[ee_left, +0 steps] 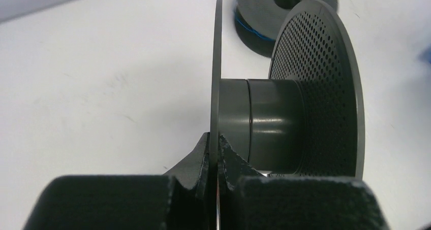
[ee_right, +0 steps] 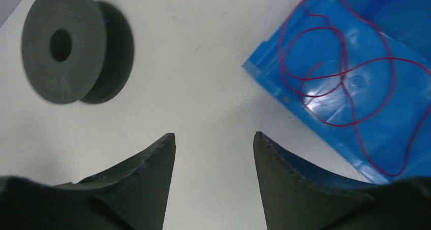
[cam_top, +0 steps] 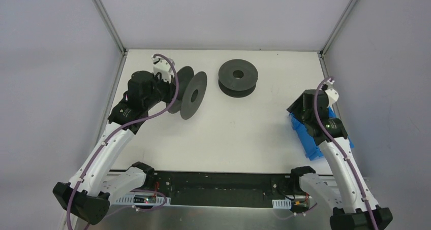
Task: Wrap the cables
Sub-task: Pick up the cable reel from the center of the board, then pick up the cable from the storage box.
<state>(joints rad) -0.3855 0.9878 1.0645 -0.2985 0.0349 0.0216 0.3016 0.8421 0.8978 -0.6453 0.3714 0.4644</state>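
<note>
My left gripper (cam_top: 175, 86) is shut on the thin flange of an empty dark grey spool (cam_top: 193, 95) and holds it on edge at the far left. In the left wrist view my gripper (ee_left: 217, 141) pinches that flange beside the bare hub (ee_left: 264, 123). A thin reddish cable (ee_right: 279, 42) lies in loose loops in a blue tray (ee_right: 264, 72). My right gripper (ee_right: 213, 136) is open and empty over the table, just left of the tray; it also shows in the top view (cam_top: 299, 109). The cable does not show in the top view.
A second dark grey spool (cam_top: 237, 77) lies flat at the far middle, with blue wire (ee_left: 251, 31) wound on it; it also shows in the right wrist view (ee_right: 71, 42). The blue tray (cam_top: 309, 138) sits at the table's right edge, partly under my right arm.
</note>
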